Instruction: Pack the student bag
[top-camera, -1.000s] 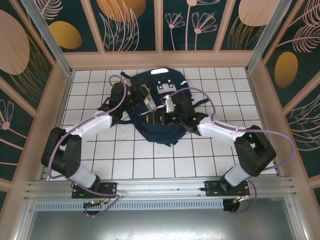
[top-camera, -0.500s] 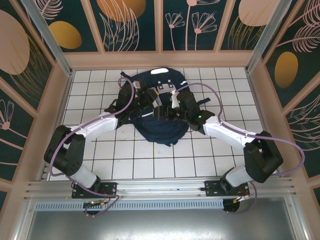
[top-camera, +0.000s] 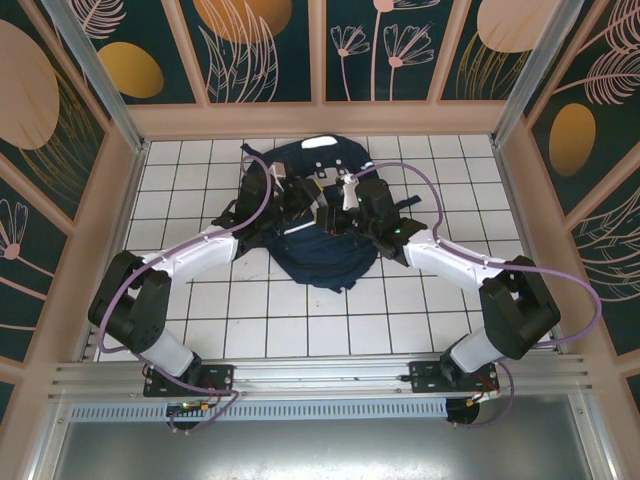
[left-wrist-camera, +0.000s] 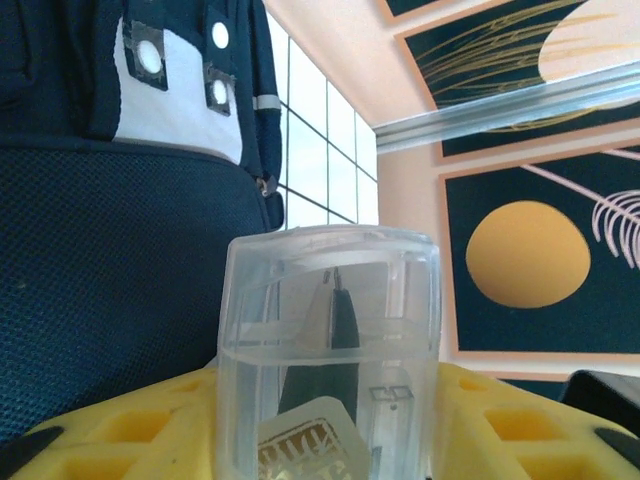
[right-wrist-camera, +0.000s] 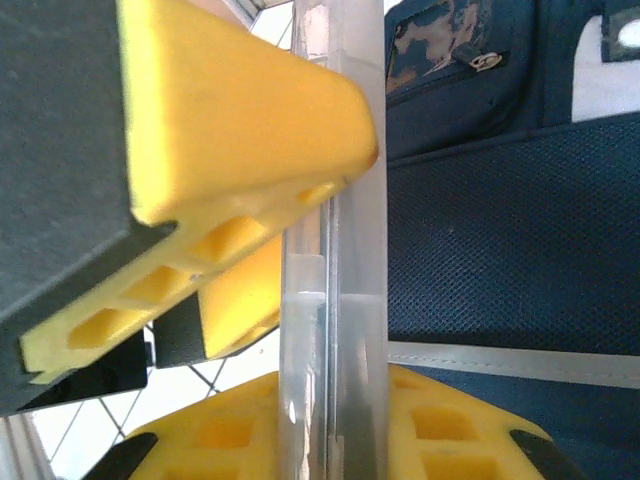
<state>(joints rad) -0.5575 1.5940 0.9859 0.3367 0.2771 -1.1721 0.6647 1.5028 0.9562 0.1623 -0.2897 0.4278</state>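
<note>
Two grippers meet over the student bag, which lies flat on the far middle of the white tiled table. From above, the left gripper and right gripper crowd together over the bag's upper half, and whatever sits between them is too small to make out. The wrist cameras fill that in. The left wrist view shows a clear plastic case face-on, with the left gripper's yellow fingers lying against both its sides. The right wrist view shows the case edge-on, narrowly clamped in the right gripper's own jaws. A dark pointed item inside the case is unclear.
</note>
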